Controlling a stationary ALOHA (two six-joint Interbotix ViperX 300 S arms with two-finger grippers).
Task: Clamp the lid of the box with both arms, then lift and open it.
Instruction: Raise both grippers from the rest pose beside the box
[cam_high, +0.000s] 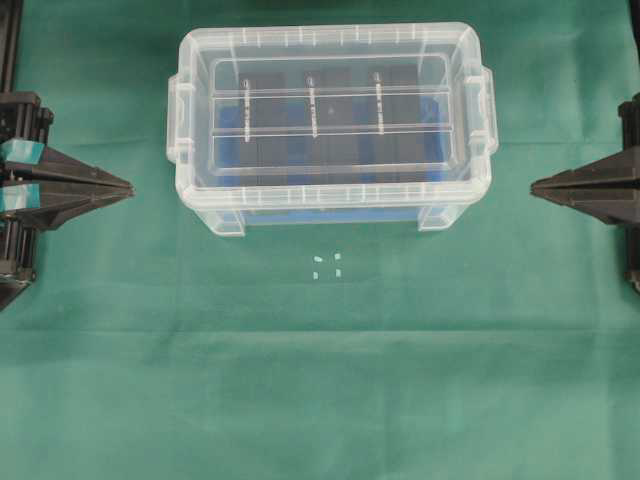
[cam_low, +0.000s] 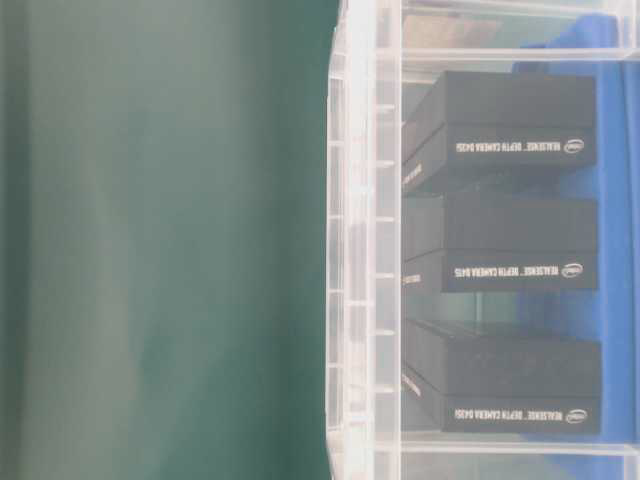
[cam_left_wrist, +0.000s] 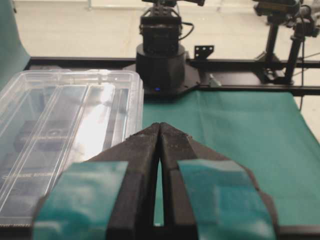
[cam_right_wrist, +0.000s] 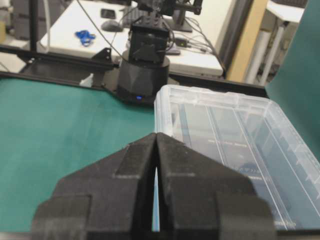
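Clear lid (cam_high: 330, 108) on box (cam_high: 330, 205) — untouched.

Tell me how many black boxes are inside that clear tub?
3, side by side in a row inside the clear tub, on the blue liner: left black box, middle, right. None seem hidden.

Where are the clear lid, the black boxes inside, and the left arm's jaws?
lid (cam_high: 330, 110): overhead view, on its recessed centre.
black boxes (cam_low: 505, 245): table-level view, on the middle one's side.
left gripper (cam_high: 128, 186): overhead view, at its closed tips.
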